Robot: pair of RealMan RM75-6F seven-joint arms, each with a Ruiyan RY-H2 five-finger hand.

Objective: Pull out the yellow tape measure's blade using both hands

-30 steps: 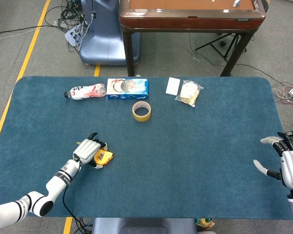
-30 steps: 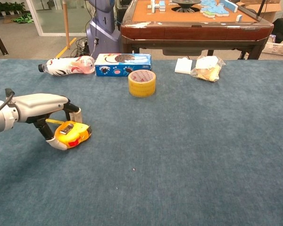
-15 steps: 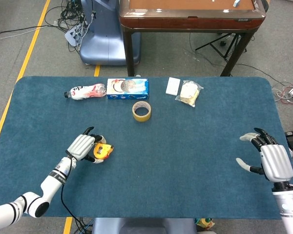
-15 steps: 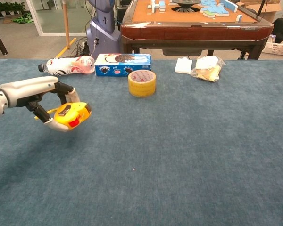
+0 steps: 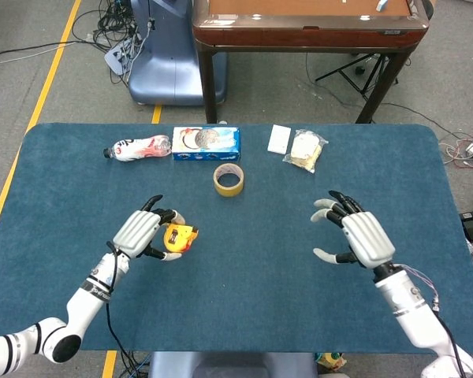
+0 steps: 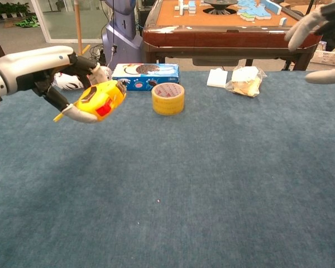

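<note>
While the left hand point(image 5: 142, 234) held the yellow tape measure point(image 5: 176, 238) clear of the blue table point(image 5: 268, 315), its fingers were curled round the case, a thumb under and the rest over the top; the chest view showed the case point(image 6: 101, 99) tilted, red button face toward the camera, with a short yellow tab poking out low on the left side by the thumb; whether that was the blade end or a strap I could not tell. Right hand point(image 5: 353, 233) hung well apart to the right, fingers spread and slightly bent, holding nothing; in the chest view only its fingertips point(image 6: 301, 28) showed at the upper right corner.

Judged: case hard plastic, compact, moderately heavy for its size, smooth enough to twist in a loose grip; blade thin, springy steel, stiff along its length but prone to kink, and likely to snap back if let go; best hold for the right hand looked to be a pinch on the end hook, pulled straight out in line with the slot, while the left clamped the case body firmly.
</note>
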